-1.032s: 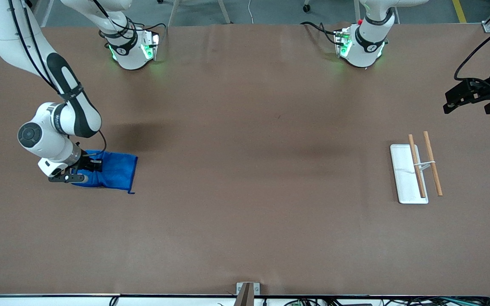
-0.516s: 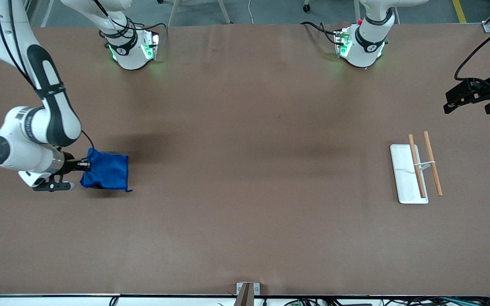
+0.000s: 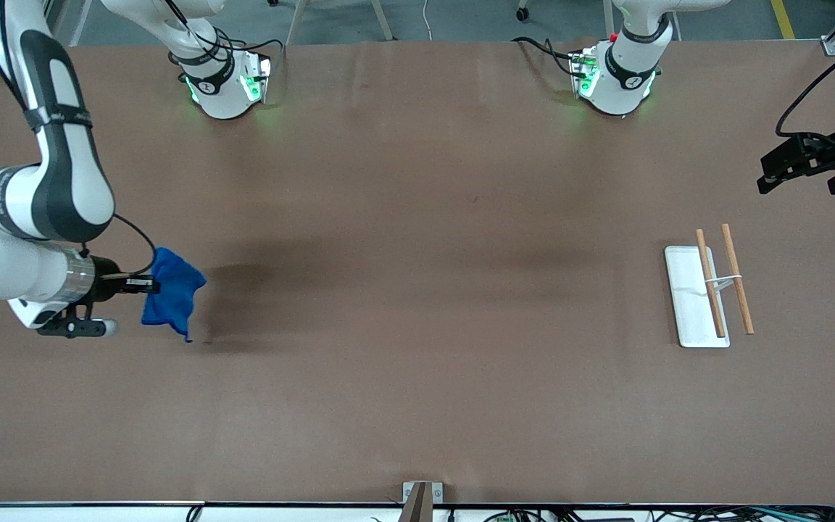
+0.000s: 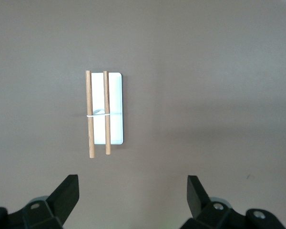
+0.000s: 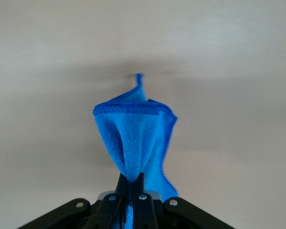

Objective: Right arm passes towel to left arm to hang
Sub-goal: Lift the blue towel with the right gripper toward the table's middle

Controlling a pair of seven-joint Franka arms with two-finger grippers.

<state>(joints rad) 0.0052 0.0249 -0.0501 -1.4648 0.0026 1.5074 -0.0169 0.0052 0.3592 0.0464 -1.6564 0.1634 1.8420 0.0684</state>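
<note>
The right gripper (image 3: pixel 143 284) is up in the air over the table (image 3: pixel 417 377) at the right arm's end. In the front view it sits at about 9 o'clock from the middle of the table. Its two fingers are pinched tight on the towel (image 3: pixel 171 291). The towel is bright blue and soft. It hangs down from the fingers in a bunch, and one small corner points toward 6 o'clock. A dark shadow lies on the table just beside it, at its 3 o'clock.

In the right wrist view, the towel (image 5: pixel 133 143) spreads out like a fan from the right gripper (image 5: pixel 129 188). You can see its darker hem along the wide edge.

The middle of the brown table has nothing but soft shadows on it.

Toward the left arm's end stands a rack with a white base (image 3: pixel 693 297), at about 3 o'clock from the middle of the table. Two wooden rods are held up above the base. A thin white bracket holds them up.

The left gripper (image 3: pixel 798 168) waits in the air at the table's edge at the left arm's end, at about 2 o'clock. Its fingers stand wide apart and hold nothing. In the left wrist view, the left gripper (image 4: pixel 132 193) looks down at the rack.
</note>
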